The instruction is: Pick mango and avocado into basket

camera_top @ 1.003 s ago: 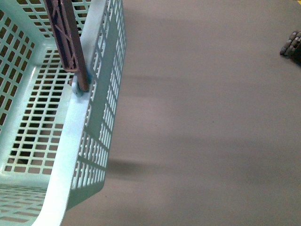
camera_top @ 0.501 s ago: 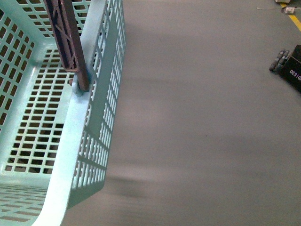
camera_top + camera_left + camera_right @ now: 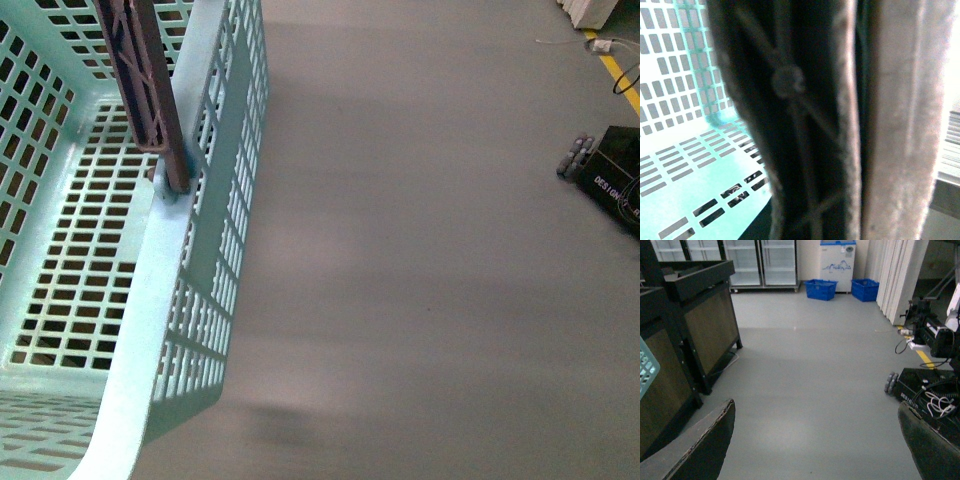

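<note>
Left wrist view is basically useless for the left gripper. The lens is jammed right up against the gripper's own brown finger at the rim of the aqua basket point(image 3: 685, 165), and that finger is blurry. But the front view shows that gripper is clamped on the rim.

Right gripper point(image 3: 815, 406) is easy: fingers spread wide, nothing between them, just grey floor point(image 3: 805, 390) past it.

From the front view, the basket's rim point(image 3: 160, 300) sits hard left with the left gripper's brown fingers clamped on it. What I can see of the slotted bottom is bare. No mango, no avocado in any view, so neither is picked yet as far as I can judge.

What could go sideways, imo:
- If the basket hangs by its rim, it could swing or slip, and fruit dropped in might miss or bounce.
- With no fruit in sight, the right arm has nothing to aim at. The robot has to find the produce first.

Stuff in the way, going outward:
- A black wheeled base point(image 3: 920, 385) with loose cables off to the right, easy to clip.
- A yellow floor line point(image 3: 620, 70) beyond it.
- Dark display stands point(image 3: 695, 315) on the other side, making a fairly narrow lane.
- Way back: glass-door fridges point(image 3: 760, 262), two blue crates point(image 3: 821, 289), a white chest freezer point(image 3: 837, 260) and white panels point(image 3: 895, 275).
</note>
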